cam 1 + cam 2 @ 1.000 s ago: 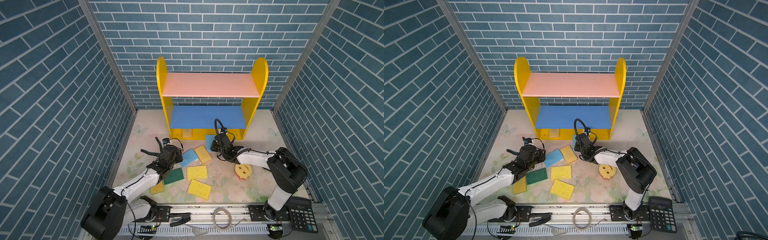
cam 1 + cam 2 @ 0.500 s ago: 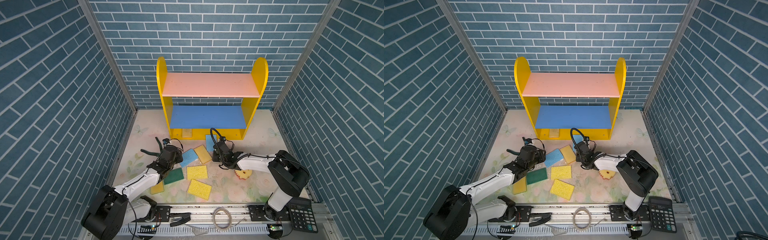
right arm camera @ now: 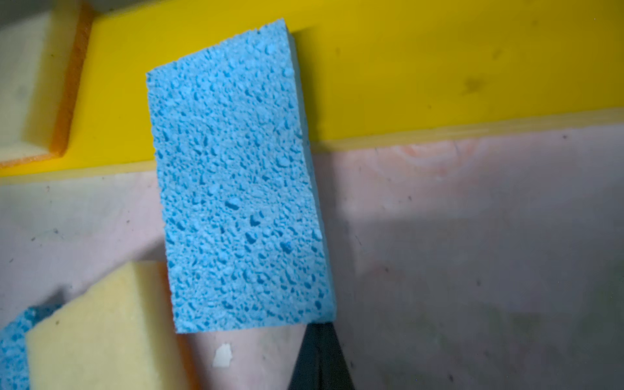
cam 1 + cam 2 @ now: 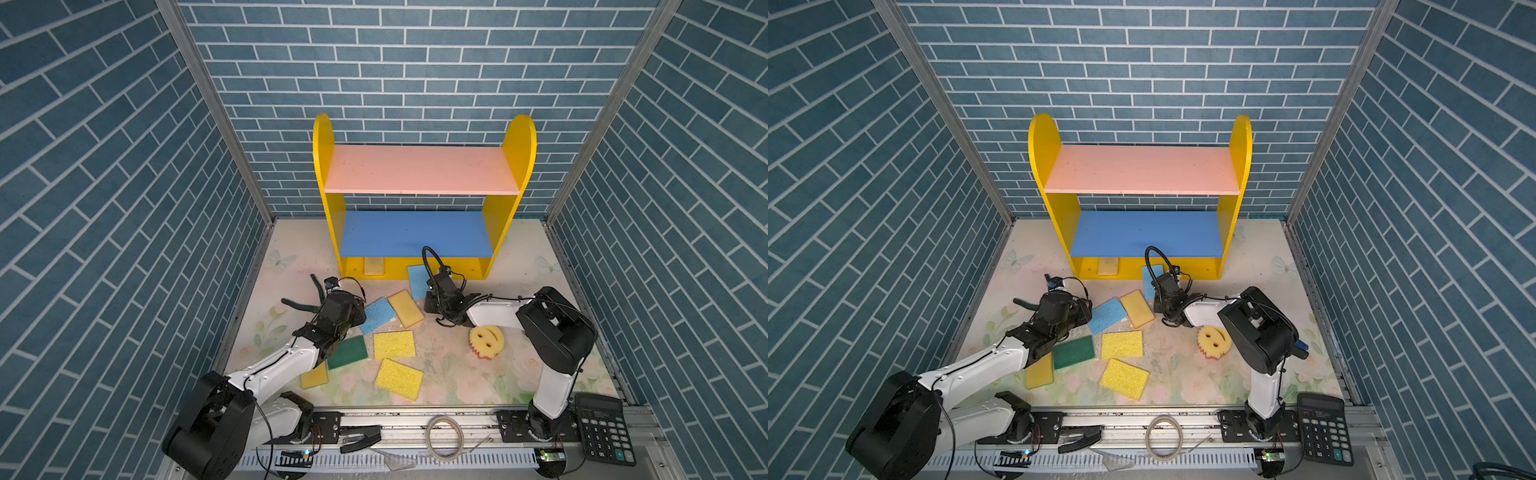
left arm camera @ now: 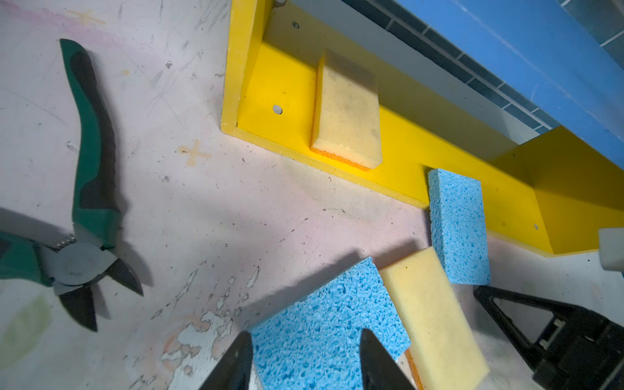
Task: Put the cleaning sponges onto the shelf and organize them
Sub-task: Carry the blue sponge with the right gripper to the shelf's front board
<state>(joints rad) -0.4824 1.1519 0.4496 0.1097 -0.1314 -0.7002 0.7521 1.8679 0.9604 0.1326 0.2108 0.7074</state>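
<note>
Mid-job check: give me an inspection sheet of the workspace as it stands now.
Surface: mat, scuffed, flaking in patches.
Job's things: shelf; tan sponge on its base; blue sponge half across the base edge; second blue sponge, second tan sponge, green sponge, three yellow sponges, smiley sponge on the mat.
Clutter: cutters, calculator, wire coil.
Grippers: left gripper open over second blue sponge; right gripper shut, tip at blue sponge's corner.
Cables: black loop above right wrist; thin wires at left wrist.
Surroundings: brick-pattern walls on three sides.
</note>
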